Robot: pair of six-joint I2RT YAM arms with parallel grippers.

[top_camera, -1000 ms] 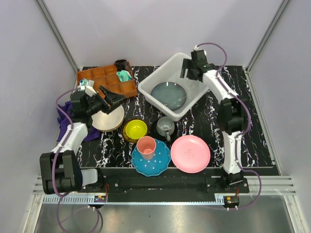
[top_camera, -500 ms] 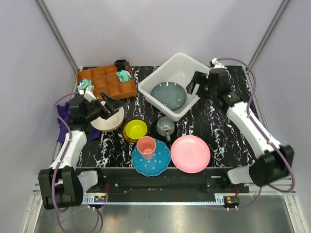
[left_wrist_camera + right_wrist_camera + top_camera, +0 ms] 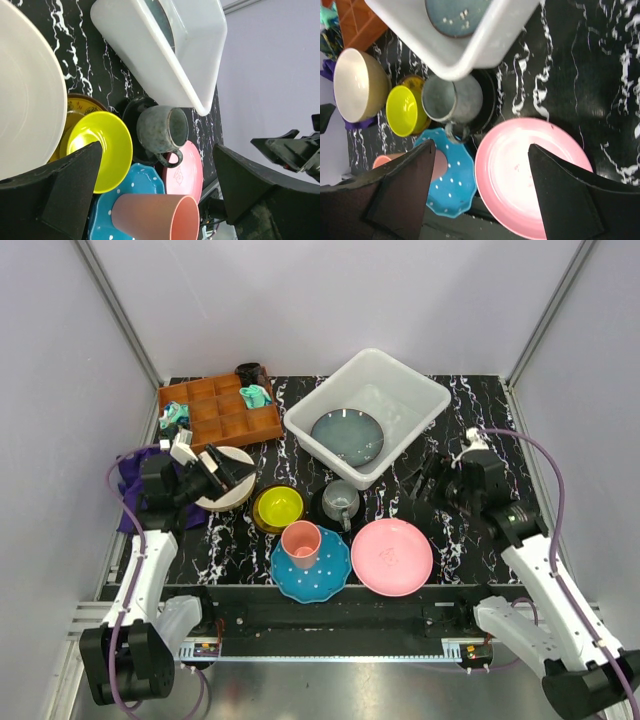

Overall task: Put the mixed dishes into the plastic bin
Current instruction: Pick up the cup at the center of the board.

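Observation:
The plastic bin (image 3: 420, 400) stands at the back with the grey-blue plate (image 3: 347, 437) in it. On the table are the cream bowl (image 3: 228, 492), yellow bowl (image 3: 278, 507), grey mug (image 3: 342, 501) on a black saucer (image 3: 487, 100), pink cup (image 3: 301, 542) on the blue dotted plate (image 3: 325, 575), and pink plate (image 3: 392, 556). My left gripper (image 3: 228, 468) is open and empty over the cream bowl (image 3: 25, 100). My right gripper (image 3: 425, 492) is open and empty, above the table between the bin and the pink plate (image 3: 530, 175).
A brown wooden compartment tray (image 3: 220, 410) with a teal item (image 3: 256, 395) sits at the back left. A purple cloth (image 3: 130, 485) lies under the left arm at the table's left edge. Grey walls enclose the table.
My right arm has swung from the bin's far corner back toward the front, and up to the spot above the table between the bin and the pink plate. My left gripper has drawn back slightly over the cream bowl.

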